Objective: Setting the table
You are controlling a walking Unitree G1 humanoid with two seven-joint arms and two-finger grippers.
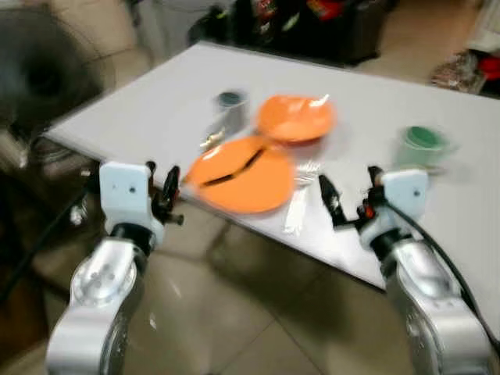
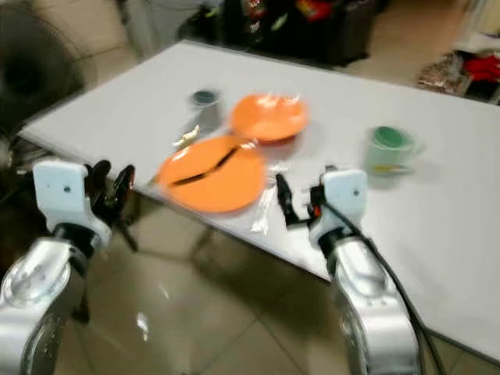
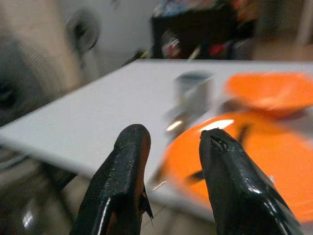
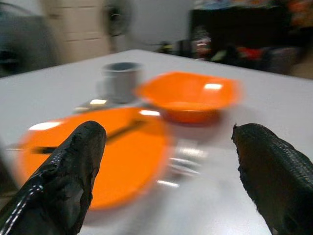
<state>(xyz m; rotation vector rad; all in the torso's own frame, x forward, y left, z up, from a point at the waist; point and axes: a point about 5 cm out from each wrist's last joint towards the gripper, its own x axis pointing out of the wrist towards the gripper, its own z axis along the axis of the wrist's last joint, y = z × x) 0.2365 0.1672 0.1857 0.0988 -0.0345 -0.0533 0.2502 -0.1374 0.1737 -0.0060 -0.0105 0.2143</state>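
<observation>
An orange plate (image 1: 240, 173) lies at the near edge of the white table (image 1: 156, 109), with a dark utensil (image 1: 234, 169) lying across it; whether that is a spoon or a fork is lost in the blur. Touching the plate at about its 1 o'clock sits an orange bowl (image 1: 295, 117). At the plate's 11 o'clock stands a grey cup (image 1: 229, 111), and something small and shiny (image 1: 209, 139) lies just beside the cup on the plate's side. At the plate's 3 o'clock a clear plastic fork (image 1: 301, 195) lies on the table, tines pointing away from the robot. Well apart, further along at 3 o'clock, stands a green cup (image 1: 423, 145).

The left gripper (image 1: 171, 195) hangs off the table edge at the plate's 8 o'clock, over the tiled floor (image 1: 234, 312); its fingers (image 3: 127, 186) stand a little apart with nothing between them. The right gripper (image 1: 336, 205) hovers over the table near the fork, at the plate's 4 o'clock, fingers (image 4: 68, 176) spread wide and empty, pointing toward the plate and bowl.

A standing fan (image 1: 39, 78) is at the table's 9 o'clock side, and dark clutter (image 1: 312, 23) sits beyond the far edge at 12 o'clock.
</observation>
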